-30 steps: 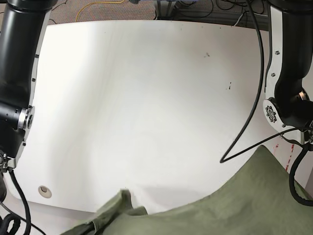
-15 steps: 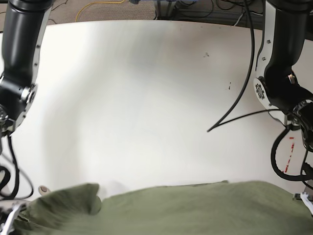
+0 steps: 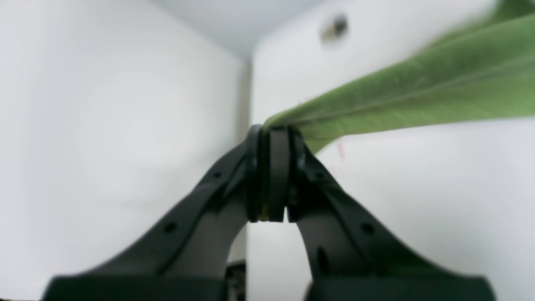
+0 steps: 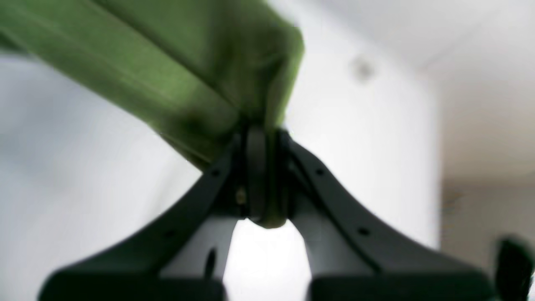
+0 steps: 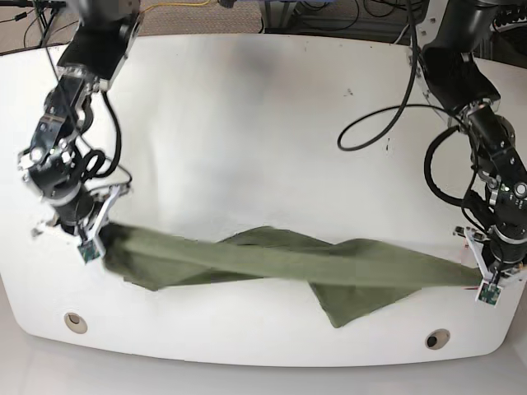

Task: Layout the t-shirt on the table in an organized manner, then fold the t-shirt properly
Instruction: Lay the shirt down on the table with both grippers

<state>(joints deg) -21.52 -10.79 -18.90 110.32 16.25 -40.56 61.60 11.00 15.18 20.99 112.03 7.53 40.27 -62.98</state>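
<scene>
Base view: olive t-shirt (image 5: 288, 263) stretched in a twisted band across the near part of the white table (image 5: 247, 132), between the two arms. Right gripper (image 5: 103, 237) clamped on one end, at this view's left; left gripper (image 5: 480, 267) clamped on the other end, at this view's right. Middle of the cloth sags onto the table, one flap drooping toward the near edge. Two grommet holes (image 5: 76, 321) lie along that edge. Wrist views, blurred: both grippers' jaws pressed together on green fabric.

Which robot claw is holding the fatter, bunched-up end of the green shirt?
The right gripper. Its end of the t-shirt is a thick wad; the left gripper pinches a thin, stretched corner.
</scene>
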